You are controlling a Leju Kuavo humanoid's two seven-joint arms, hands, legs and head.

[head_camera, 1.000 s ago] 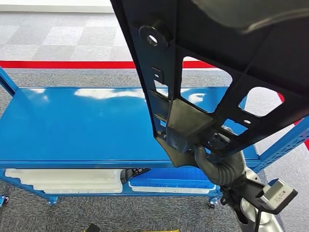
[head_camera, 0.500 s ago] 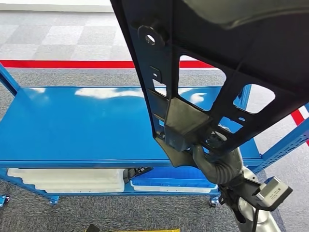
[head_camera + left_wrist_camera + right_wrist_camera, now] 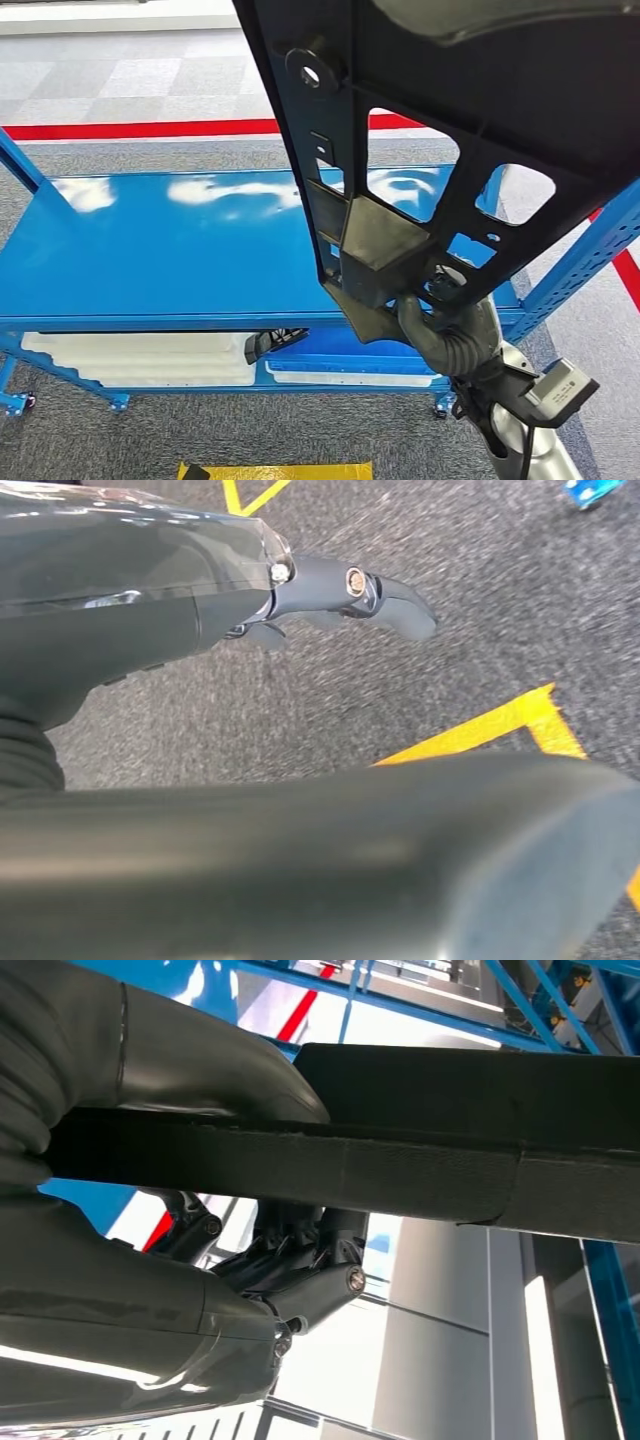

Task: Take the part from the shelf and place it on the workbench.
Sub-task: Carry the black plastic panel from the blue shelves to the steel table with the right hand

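1. My right hand [image 3: 445,335] grasps the lower edge of the black part [image 3: 453,130], holding it up in the air above the blue shelf [image 3: 166,250].
2. My left hand [image 3: 355,590] hangs over the carpet, fingers apart, holding nothing.
3. I judge the pickup done; carrying the part to the bench and setting it down remain.

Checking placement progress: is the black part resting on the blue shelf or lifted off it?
Lifted: the right hand holds the black part raised above the blue shelf.
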